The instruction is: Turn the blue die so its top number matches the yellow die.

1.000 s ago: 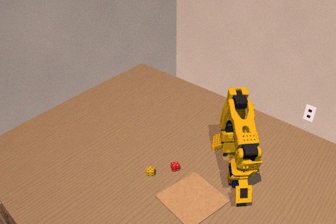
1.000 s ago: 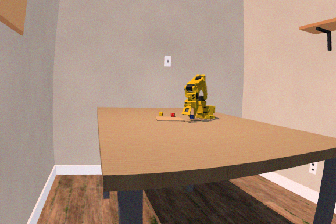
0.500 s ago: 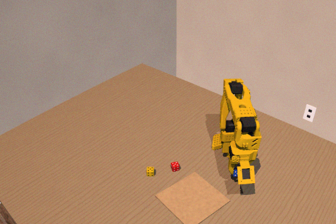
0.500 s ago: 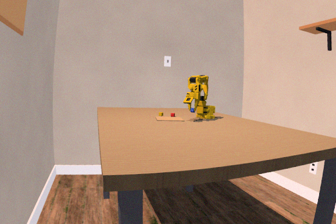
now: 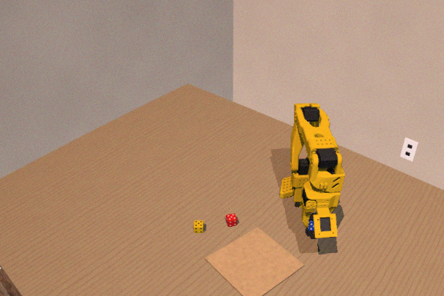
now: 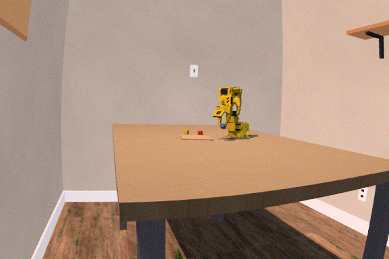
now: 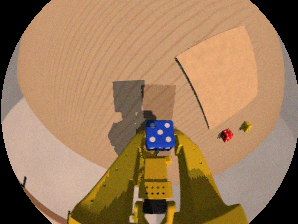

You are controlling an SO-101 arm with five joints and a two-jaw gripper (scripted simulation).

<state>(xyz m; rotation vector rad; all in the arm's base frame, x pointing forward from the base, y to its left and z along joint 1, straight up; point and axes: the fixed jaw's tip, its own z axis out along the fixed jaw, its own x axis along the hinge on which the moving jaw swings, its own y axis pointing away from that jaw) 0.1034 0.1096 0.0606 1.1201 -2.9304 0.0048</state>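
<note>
The table [image 5: 127, 177] [image 6: 235, 165] [image 7: 75, 65] backs a claw [image 5: 312, 227] [image 6: 223, 126] [image 7: 160, 136] partly hiding the blue die [image 5: 310, 225].

The claw [image 5: 312, 227] [image 6: 223, 126] [image 7: 160, 136] hangs raised, its jaws gripping firmly.
</note>
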